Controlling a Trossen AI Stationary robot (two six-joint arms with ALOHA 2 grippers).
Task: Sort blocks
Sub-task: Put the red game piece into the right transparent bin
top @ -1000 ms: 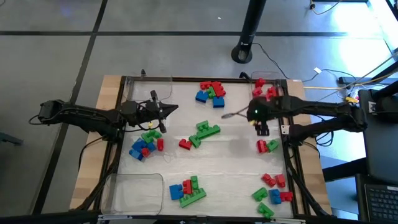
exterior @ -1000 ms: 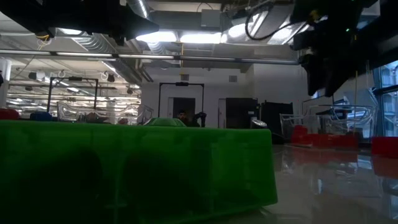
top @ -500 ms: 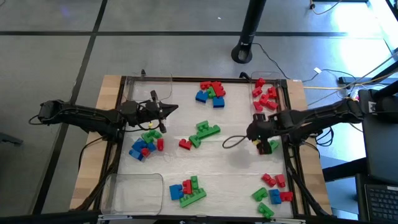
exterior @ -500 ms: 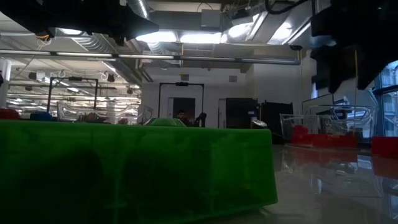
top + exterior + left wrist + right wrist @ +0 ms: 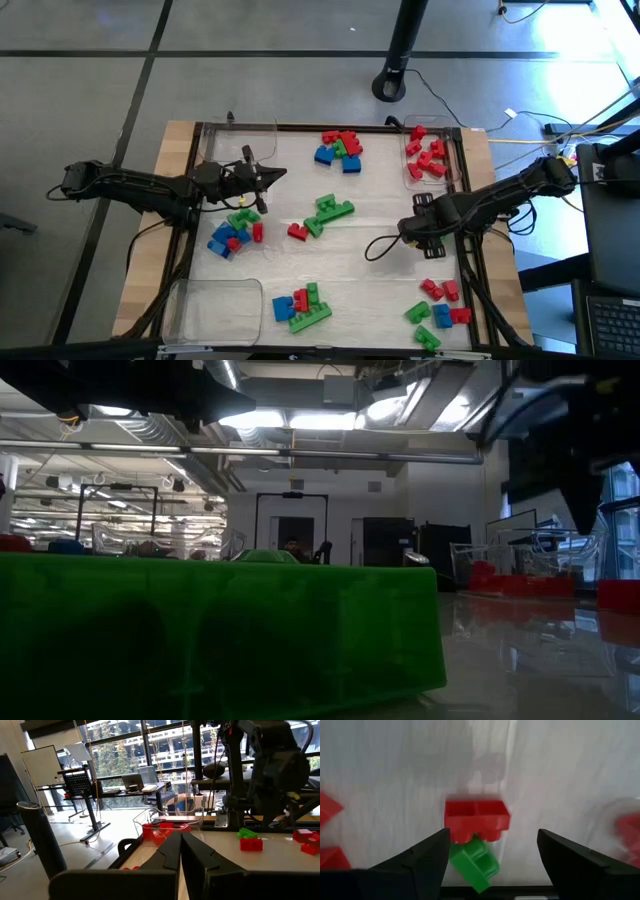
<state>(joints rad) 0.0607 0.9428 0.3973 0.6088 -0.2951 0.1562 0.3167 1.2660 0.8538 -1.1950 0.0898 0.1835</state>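
Right wrist view: right gripper (image 5: pixel 490 855) jaws apart, straddling a red block (image 5: pixel 477 819) joined to a green block (image 5: pixel 474 862) on the white table (image 5: pixel 395 775). Pick step; next, lower and close. Left gripper (image 5: pixel 262 183) shut, idle.

Right arm: swings from the upper right of the high view, beside the tray of red blocks (image 5: pixel 427 157), down toward the frame's middle right.
Right gripper (image 5: pixel 420 232): now sits lower on the mat, directly over the red-and-green pair (image 5: pixel 475 840) that a second ago lay just below it; its fingers stand wide apart around the pair in the right wrist view.
Tray of red blocks: fully uncovered, where the arm hid part of it before.
Low view: the dark arm shape at upper right shifts further right.
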